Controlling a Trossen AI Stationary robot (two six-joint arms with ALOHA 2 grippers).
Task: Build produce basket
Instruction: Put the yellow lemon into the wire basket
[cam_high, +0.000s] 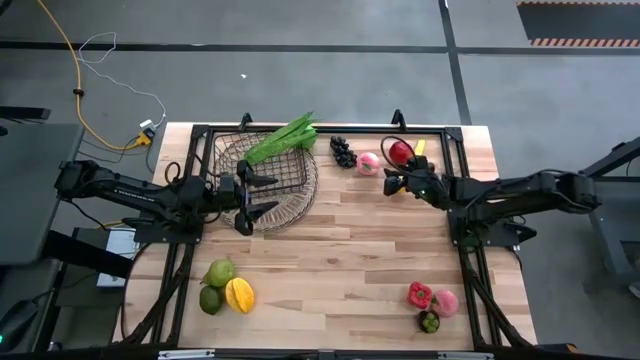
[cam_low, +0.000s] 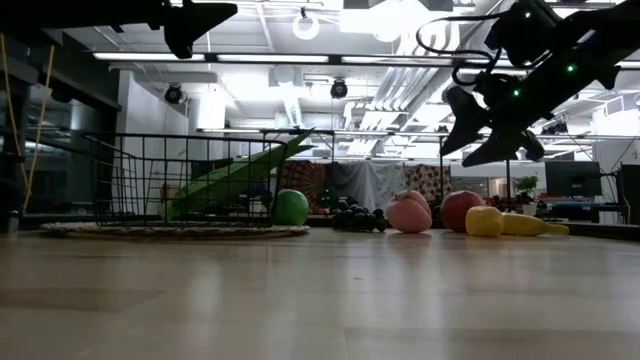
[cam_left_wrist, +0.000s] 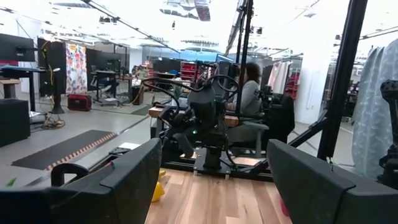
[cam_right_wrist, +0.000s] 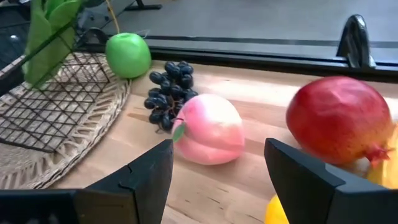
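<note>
The right gripper (cam_high: 391, 185), fingers spread and empty, hovers beside the pink peach (cam_right_wrist: 208, 129), upper centre of the surface (cam_high: 340, 270). It looks light, smooth, rigid; grip its widest middle. The left gripper (cam_high: 268, 192), fingers spread, hangs over the basket (cam_high: 300, 205).

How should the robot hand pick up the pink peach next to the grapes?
Probably from above, open fingers closing across the widest middle of the round pink toy peach. It lies right beside the dark purple grape bunch but apart from the red pomegranate, so only one of its sides looks free. The right hand hovers open closest; the left hand is open over the dark wire-mesh basket.
</note>
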